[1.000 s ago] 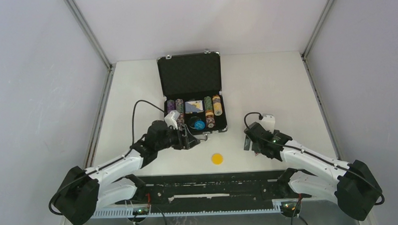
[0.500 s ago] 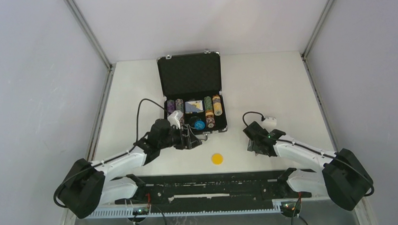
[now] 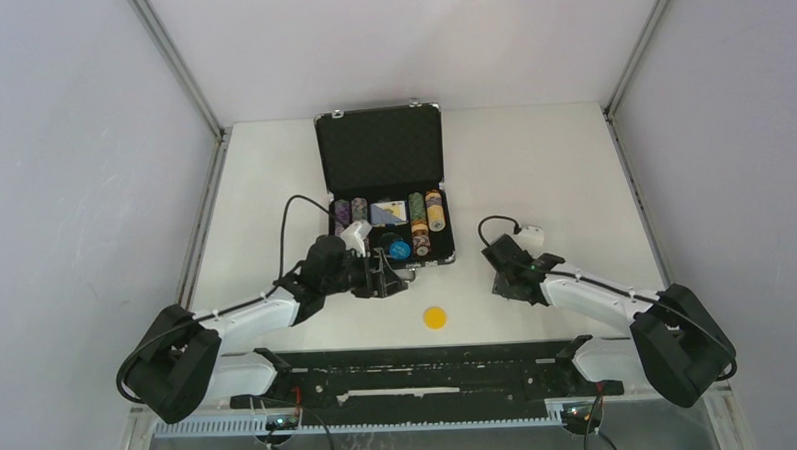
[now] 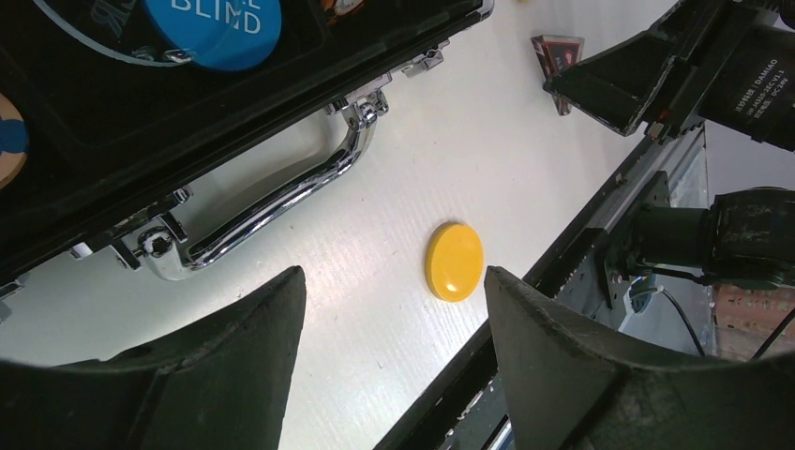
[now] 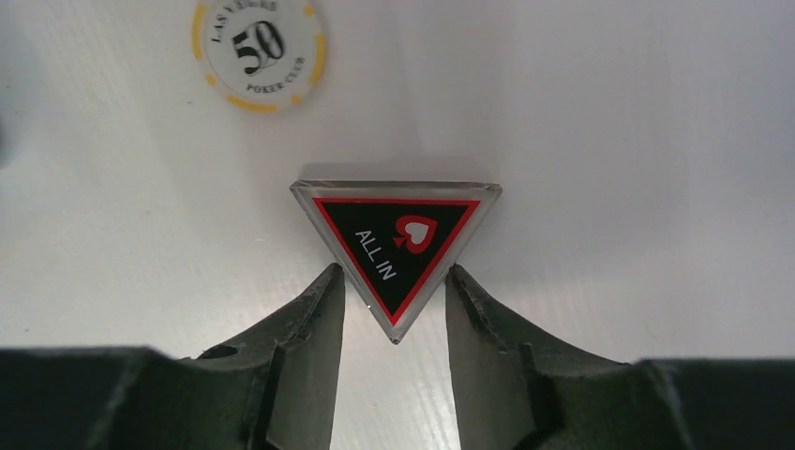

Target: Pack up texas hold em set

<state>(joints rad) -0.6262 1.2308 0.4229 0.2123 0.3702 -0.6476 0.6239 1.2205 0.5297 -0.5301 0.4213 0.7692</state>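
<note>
White table (image 3: 533,170), briefcase (image 3: 379,151) open at mid-table. Right of it, the right gripper (image 5: 394,281) straddles the triangle token's (image 5: 394,234) point; whether it pinches yet is unclear. A square, gentle squeeze looks best, since tapered sides may slip. Token reads ALL IN; the chip (image 5: 256,52) reads 50, POKER CLUB. Left gripper (image 4: 394,277) hangs open by the briefcase's handle.

Looking like a robotics lab test cell, for sure. Sitting boxed in by plain grey panels (image 3: 62,147), with aluminium posts (image 3: 174,63) running up at upper left and upper right. Showing a plain white table (image 3: 533,170), a black mounting rail (image 3: 420,379) along the bottom edge carrying two arm bases (image 3: 170,373), plus exposed cables (image 3: 289,214) and little green-lit boards (image 3: 276,421).
</note>
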